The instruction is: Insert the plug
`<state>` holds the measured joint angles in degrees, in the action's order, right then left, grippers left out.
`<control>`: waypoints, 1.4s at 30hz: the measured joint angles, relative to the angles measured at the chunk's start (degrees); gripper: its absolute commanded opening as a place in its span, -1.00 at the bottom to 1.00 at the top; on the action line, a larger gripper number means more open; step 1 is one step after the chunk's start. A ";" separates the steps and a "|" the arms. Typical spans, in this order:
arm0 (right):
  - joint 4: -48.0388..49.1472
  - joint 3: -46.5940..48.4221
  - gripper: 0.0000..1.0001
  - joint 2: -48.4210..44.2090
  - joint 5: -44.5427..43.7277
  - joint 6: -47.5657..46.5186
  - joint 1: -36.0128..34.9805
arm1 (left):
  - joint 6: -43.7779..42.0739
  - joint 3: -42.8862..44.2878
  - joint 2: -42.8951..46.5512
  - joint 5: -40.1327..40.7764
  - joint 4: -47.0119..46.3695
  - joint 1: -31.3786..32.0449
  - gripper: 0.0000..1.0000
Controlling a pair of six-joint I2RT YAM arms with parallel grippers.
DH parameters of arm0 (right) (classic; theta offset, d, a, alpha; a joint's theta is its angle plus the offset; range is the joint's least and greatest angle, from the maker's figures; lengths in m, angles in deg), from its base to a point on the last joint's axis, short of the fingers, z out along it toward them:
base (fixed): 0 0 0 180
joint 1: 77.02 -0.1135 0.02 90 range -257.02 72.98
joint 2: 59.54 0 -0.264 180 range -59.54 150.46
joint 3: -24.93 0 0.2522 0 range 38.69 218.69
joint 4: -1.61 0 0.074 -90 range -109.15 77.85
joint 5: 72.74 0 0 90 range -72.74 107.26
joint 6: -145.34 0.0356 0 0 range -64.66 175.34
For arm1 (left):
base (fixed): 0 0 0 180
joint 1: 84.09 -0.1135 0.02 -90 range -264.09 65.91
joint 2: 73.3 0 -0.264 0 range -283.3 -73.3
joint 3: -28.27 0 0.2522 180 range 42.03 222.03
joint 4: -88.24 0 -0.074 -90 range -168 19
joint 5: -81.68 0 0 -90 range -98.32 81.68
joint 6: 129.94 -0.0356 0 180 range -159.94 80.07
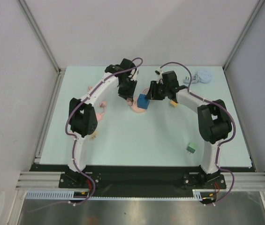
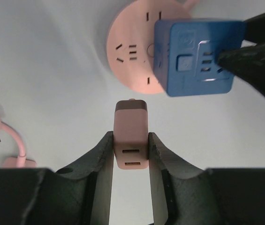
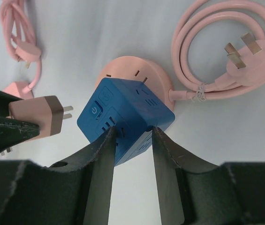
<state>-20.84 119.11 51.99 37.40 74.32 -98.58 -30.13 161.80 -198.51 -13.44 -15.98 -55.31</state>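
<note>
Left hand (image 2: 130,149) clenched on pink plug (image 2: 131,119), frame centre, prongs aimed at blue cube socket (image 2: 193,56) upper right, not touching. Right hand (image 3: 133,140) grasps that cube, over round pink strip (image 3: 123,70) on table (image 3: 76,37).

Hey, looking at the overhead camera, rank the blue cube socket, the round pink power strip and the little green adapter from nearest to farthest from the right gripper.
1. Blue cube socket: mid-table, held in the fingers of the right gripper.
2. Round pink power strip: on the cube's left, partly hidden by it.
3. Green adapter: alone at the front right, beside the right arm.
</note>
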 measured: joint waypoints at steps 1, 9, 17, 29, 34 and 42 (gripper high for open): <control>0.00 0.44 -0.20 0.39 0.42 -0.04 -0.63 | 0.00 0.24 0.09 -0.26 0.22 -0.37 -0.99; 0.44 1.25 -0.21 1.31 2.43 -0.63 -3.58 | -0.33 6.49 -0.74 -1.44 2.80 -3.10 -1.00; 0.42 1.36 -0.21 1.46 3.34 -0.87 -3.63 | -0.46 9.81 -6.23 -2.19 4.94 -3.30 -0.99; 0.72 1.46 -0.21 1.70 3.52 -0.87 -4.48 | -0.46 9.68 -7.65 -2.51 5.88 -3.30 -0.99; 0.72 1.46 -0.22 1.70 3.52 -0.90 -4.52 | -0.48 9.68 -8.90 -1.31 6.60 -3.30 -1.00; 0.74 1.46 -0.22 1.70 3.52 -0.90 -4.52 | -0.85 9.73 -9.29 -0.04 7.17 -3.30 -0.99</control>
<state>-20.09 120.57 53.69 40.92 73.43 -103.10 -30.98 171.53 -207.80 -13.49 -8.81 -58.61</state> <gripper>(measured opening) 0.394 0.356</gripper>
